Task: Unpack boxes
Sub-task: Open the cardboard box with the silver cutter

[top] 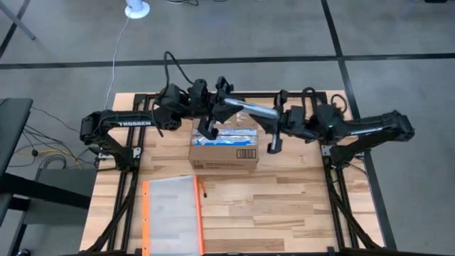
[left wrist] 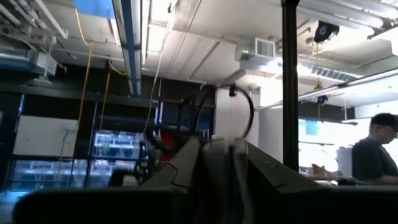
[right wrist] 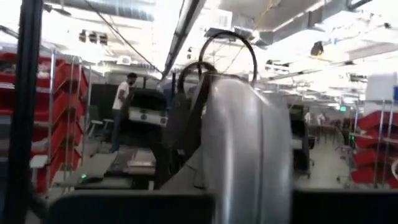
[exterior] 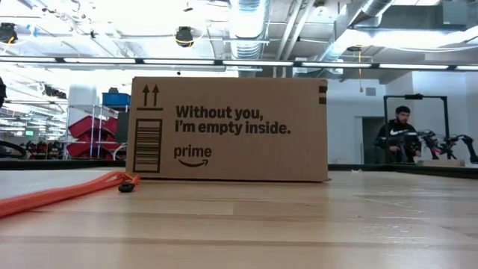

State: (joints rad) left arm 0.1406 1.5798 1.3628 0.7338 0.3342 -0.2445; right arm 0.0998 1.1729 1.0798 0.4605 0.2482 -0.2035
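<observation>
The view from above is evenly lit and the desk carries only soft, short shadows below the arms. In the low view strong ceiling lights wash out the upper part of the frame, while the printed side of the box stays sharp; the near desk surface is a little soft. Both wrist views are blurred, with dark foregrounds at the bottom and bright glare from ceiling lamps at the upper right.
</observation>
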